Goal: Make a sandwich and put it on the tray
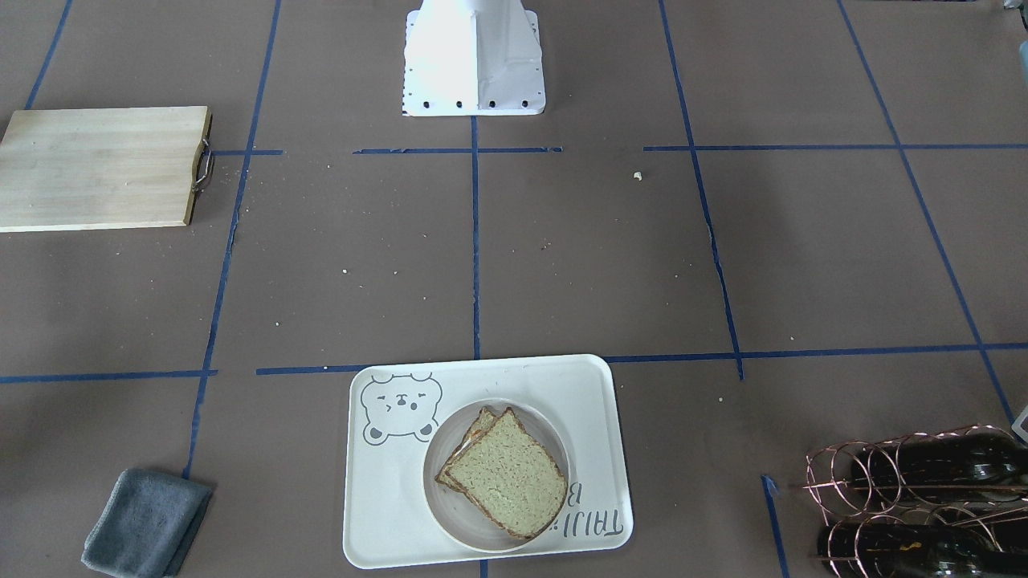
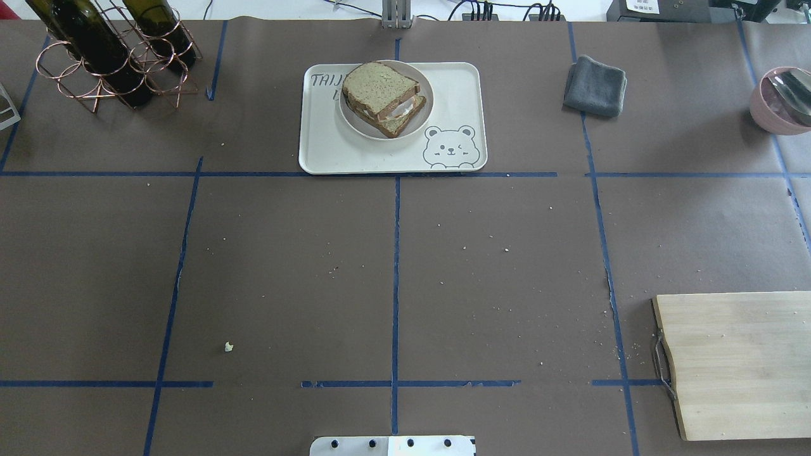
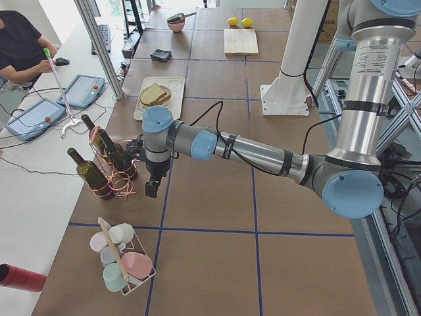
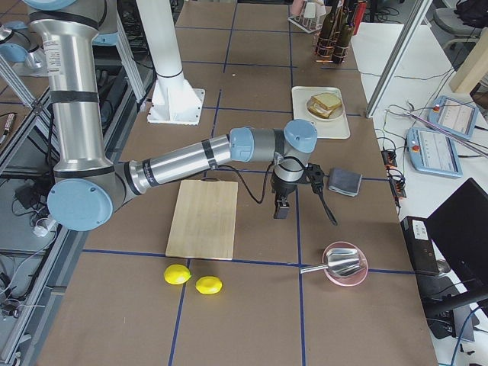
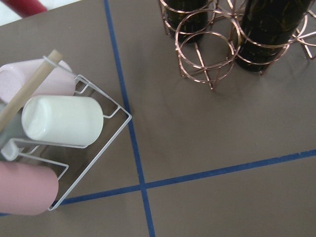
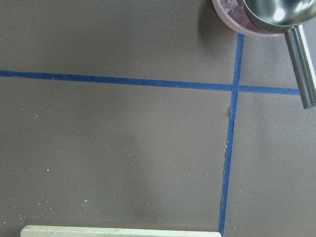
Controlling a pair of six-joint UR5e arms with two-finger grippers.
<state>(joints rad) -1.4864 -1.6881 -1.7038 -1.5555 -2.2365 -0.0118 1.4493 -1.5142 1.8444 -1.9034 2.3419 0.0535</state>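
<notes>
The sandwich (image 1: 506, 474) is two slices of bread stacked askew, with white filling showing between them in the overhead view (image 2: 382, 95). It lies on a small round white plate (image 2: 426, 88) on the cream tray (image 1: 385, 514) with the bear face, at the table's far middle (image 2: 329, 152). My left gripper (image 3: 152, 191) hangs over the table beside the wine rack, far from the tray. My right gripper (image 4: 281, 211) hangs beside the cutting board. Both show only in the side views, and both are open.
A wooden cutting board (image 2: 741, 361) lies near right. A grey cloth (image 2: 595, 85) lies right of the tray. A copper rack with wine bottles (image 2: 108, 57) stands far left. A pink bowl with a metal scoop (image 2: 782, 101) sits far right. A wire rack of cups (image 5: 54, 143) is below the left wrist.
</notes>
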